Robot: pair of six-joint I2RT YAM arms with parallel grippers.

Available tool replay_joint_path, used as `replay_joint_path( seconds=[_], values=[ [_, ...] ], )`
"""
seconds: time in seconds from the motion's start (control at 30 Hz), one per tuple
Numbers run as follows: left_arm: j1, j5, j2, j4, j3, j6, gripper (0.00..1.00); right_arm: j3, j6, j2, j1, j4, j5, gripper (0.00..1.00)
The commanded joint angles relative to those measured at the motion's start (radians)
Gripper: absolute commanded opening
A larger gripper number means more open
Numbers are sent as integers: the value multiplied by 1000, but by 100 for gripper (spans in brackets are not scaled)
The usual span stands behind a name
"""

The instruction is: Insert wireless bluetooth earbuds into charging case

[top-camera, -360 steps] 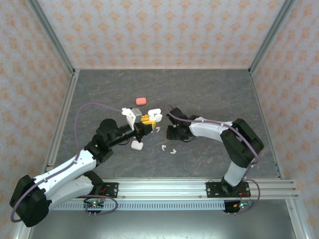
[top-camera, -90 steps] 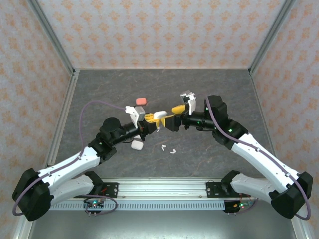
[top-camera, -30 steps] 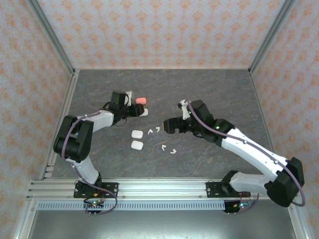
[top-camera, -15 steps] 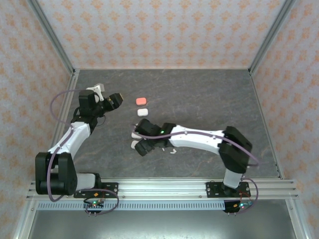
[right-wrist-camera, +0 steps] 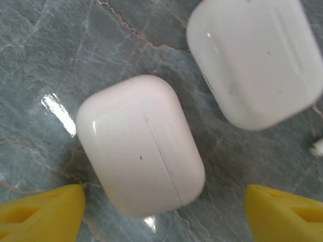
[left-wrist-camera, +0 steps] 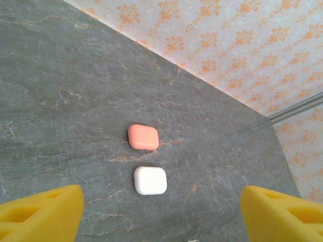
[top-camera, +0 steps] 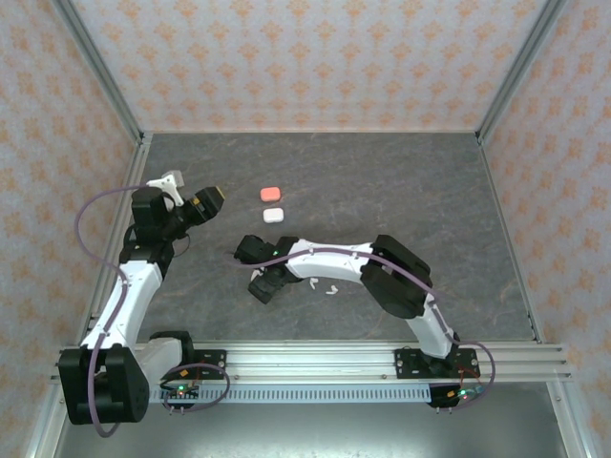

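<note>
Surface, top view: grey veined surface [top-camera: 401, 191] inside orange-patterned papered walls [top-camera: 305, 57]. I count one pink case [top-camera: 271, 194] and one white case [top-camera: 274, 215], close together but not touching, and two more white cases under the right claw.
Earbuds, top view: I count two white earbuds [top-camera: 331, 289] lying loose on the surface, just right of the right claw [top-camera: 263, 285].
Left claw, top view: the left claw [top-camera: 206, 202] is held up at the left side, well apart from all the cases.
Left wrist view: I see two yellow fingertips [left-wrist-camera: 45, 212] spread wide with nothing between them. The pink case and the white case lie beyond, both lids closed.
Right wrist view: two yellow fingertips [right-wrist-camera: 40, 212] are wide apart, low over two closed cases. The nearer white case [right-wrist-camera: 141, 146] sits between them untouched, with the second white case [right-wrist-camera: 257, 60] just beside it.
</note>
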Motion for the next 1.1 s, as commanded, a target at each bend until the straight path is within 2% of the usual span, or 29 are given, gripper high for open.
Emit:
replay_joint_path(
  seconds=[0.0, 0.23, 0.57, 0.77, 1.07],
  values=[
    [8, 0, -36, -60, -8, 9, 81, 53, -28, 32, 2, -38, -16, 80],
    [7, 9, -76, -95, -3, 12, 82, 98, -26, 87, 2, -53, -8, 70],
    [7, 8, -125, -168, 3, 46, 83, 66, -24, 52, 1, -37, 1, 43],
    [6, 85, -119, -162, 18, 40, 83, -6, -31, -91, -20, 33, -14, 39],
    [-9, 242, -122, -137, 53, 25, 82, -196, -152, -451, -74, 183, 6, 39]
  ],
)
